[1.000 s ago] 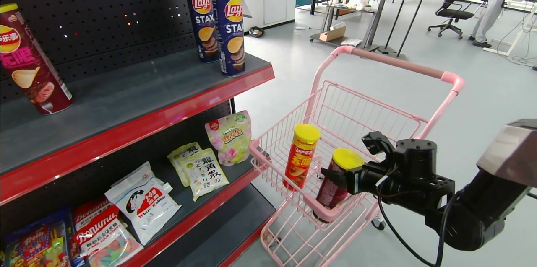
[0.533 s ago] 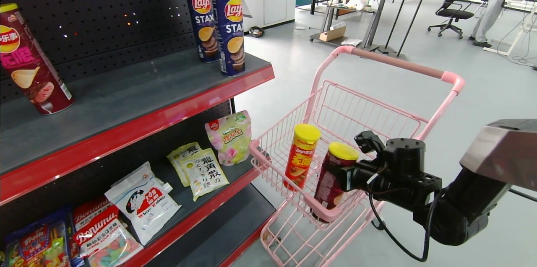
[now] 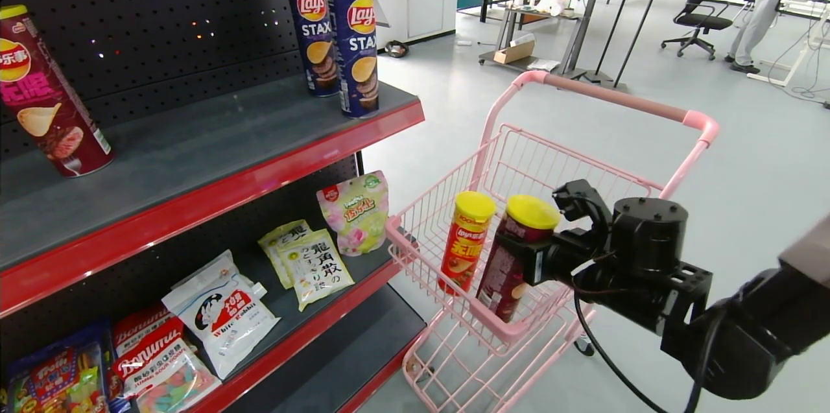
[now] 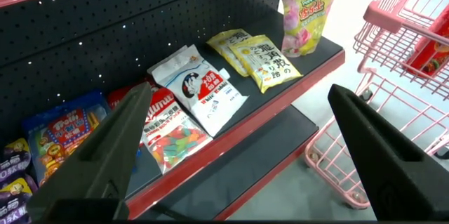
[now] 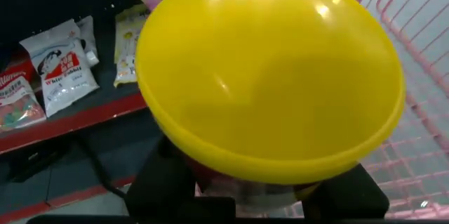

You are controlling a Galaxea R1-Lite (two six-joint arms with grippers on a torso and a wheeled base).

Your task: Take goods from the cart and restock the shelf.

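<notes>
My right gripper (image 3: 519,256) is shut on a dark red chip can (image 3: 511,264) with a yellow lid (image 5: 270,76), holding it tilted and partly lifted inside the pink cart (image 3: 519,335). A red chip can (image 3: 465,242) with a yellow lid stands upright in the cart just beside it. On the top shelf (image 3: 194,141) stand two blue chip cans (image 3: 342,40) at the right end and one dark red can (image 3: 45,98) at the left. My left gripper (image 4: 238,154) is open, facing the lower shelf of snack bags (image 4: 203,90).
The cart's handle (image 3: 616,102) rises behind the basket. Lower shelves hold snack bags (image 3: 224,309) and candy packs (image 3: 58,374). Open grey floor lies to the right; office chairs and tables stand far back.
My right gripper has lifted the dark red can upward in the cart, bringing its lid level with the neighbouring red can's lid. The shelf items have not moved.
</notes>
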